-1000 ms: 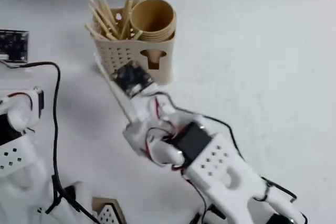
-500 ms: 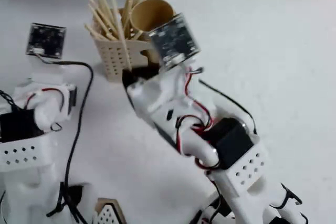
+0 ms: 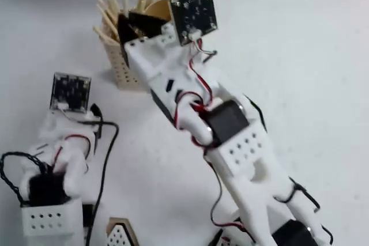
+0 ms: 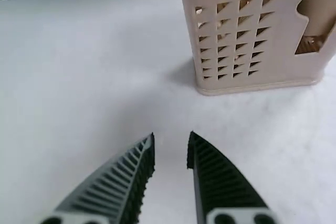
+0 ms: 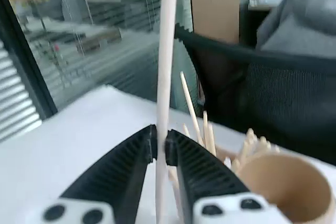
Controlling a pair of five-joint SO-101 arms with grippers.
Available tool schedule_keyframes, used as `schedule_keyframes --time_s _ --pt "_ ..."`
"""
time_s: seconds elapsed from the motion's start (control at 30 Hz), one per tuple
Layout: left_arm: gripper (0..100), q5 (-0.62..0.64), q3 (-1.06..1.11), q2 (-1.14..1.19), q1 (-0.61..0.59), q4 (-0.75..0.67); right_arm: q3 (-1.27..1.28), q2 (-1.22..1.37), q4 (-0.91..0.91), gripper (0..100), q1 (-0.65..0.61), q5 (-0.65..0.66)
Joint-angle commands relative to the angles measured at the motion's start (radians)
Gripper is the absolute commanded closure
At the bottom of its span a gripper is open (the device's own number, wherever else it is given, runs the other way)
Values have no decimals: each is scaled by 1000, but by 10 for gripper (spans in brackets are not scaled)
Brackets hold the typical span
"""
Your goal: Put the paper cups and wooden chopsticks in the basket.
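1. One wooden chopstick (image 5: 167,51) stands upright above the basket (image 3: 124,67), pinched between the closed fingers of the right gripper (image 5: 160,145).
2. Nested paper cups (image 5: 286,187) sit inside the basket beside other chopsticks (image 5: 197,114).
3. Near the basket, the left gripper (image 4: 170,148) hangs low over the table (image 4: 79,77), its fingers slightly apart and holding nothing.

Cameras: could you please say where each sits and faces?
High: above the table, looking down at the basket; both arms show.
Left wrist: on the left arm, facing the basket; open left gripper shows.
Right wrist: above the basket, facing the room; right gripper grips a chopstick.
Shared: high and right wrist show that chopstick.
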Motion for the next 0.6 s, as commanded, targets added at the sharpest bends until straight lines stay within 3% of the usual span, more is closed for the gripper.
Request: schedule_keyframes --time_s 0.0,0.27,0.43,0.57 --pt "880 14 83 -99 13 -63 -46 68 -188 981 25 9" --pt "880 48 262 -232 8 -135 -51 364 -486 981 107 11" --pt "880 54 315 -291 8 -137 -51 496 -535 976 119 11" --pt "880 49 347 -326 10 -137 -51 527 -472 842 107 11"
